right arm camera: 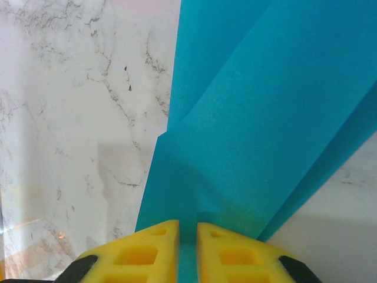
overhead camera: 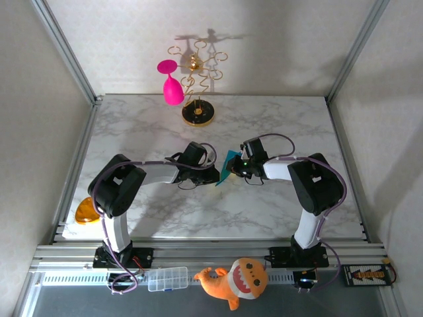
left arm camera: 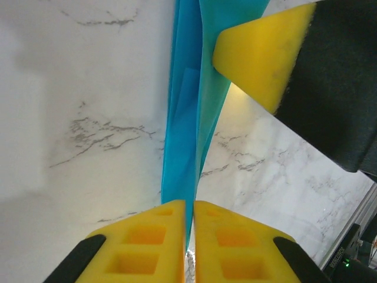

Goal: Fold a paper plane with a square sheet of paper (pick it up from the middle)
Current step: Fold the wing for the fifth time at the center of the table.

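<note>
Marble tabletop (overhead camera: 264, 211), mid-area: folded turquoise paper (overhead camera: 229, 166) held between arms; left gripper (left arm camera: 189, 206) clamped on it, right gripper (right arm camera: 187, 227) still part open around it.

Top view: the turquoise paper (overhead camera: 229, 167) is too small for its folds to be read. An orange object (overhead camera: 84, 211) at the left edge of the table (overhead camera: 277, 211) sits partly behind the left arm (overhead camera: 122, 185) (kind undetermined).

Right wrist view: the paper overruns the top and right edges. Its near end, possibly a crease, is hidden between the fingers of the right gripper (right arm camera: 187, 229).

Left wrist view: the paper runs off the top edge and its lower end vanishes between the fingers of the left gripper (left arm camera: 188, 207). The right gripper's black body is cut by the right edge.
</note>
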`<action>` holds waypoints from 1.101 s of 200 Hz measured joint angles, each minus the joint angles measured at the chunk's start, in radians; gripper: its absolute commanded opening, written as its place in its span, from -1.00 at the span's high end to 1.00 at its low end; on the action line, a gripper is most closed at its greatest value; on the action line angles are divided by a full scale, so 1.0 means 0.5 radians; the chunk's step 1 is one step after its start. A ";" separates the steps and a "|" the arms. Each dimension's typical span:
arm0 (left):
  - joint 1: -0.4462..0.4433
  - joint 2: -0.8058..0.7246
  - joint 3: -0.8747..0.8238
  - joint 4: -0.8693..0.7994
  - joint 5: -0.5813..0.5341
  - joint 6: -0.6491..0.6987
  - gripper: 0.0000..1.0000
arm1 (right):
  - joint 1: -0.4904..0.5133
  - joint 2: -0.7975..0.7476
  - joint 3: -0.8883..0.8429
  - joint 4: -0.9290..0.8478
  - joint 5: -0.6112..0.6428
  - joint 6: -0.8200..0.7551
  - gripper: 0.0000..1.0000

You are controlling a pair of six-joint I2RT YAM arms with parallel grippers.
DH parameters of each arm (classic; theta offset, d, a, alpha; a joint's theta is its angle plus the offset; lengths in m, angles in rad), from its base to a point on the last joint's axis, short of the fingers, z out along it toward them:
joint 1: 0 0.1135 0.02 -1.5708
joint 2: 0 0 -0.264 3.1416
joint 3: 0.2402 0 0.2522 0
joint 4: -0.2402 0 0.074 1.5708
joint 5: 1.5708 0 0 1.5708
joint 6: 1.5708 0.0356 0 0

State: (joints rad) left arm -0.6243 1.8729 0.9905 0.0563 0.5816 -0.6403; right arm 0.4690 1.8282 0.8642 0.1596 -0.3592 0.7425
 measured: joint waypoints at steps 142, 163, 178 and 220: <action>-0.005 0.015 -0.011 0.013 0.043 0.000 0.90 | 0.001 -0.007 -0.006 0.032 -0.021 0.009 0.51; -0.008 0.015 -0.011 0.014 0.043 0.000 0.90 | 0.001 -0.012 -0.014 0.045 -0.019 0.010 0.50; -0.012 0.018 -0.011 0.014 0.042 0.000 0.91 | 0.001 -0.017 -0.026 0.065 -0.021 0.011 0.48; -0.024 0.041 -0.006 0.002 0.011 0.021 0.99 | 0.000 -0.070 -0.066 0.077 -0.015 0.025 0.37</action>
State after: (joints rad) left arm -0.6361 1.8935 0.9874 0.0570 0.5869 -0.6296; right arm 0.4690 1.7931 0.8314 0.1982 -0.3668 0.7551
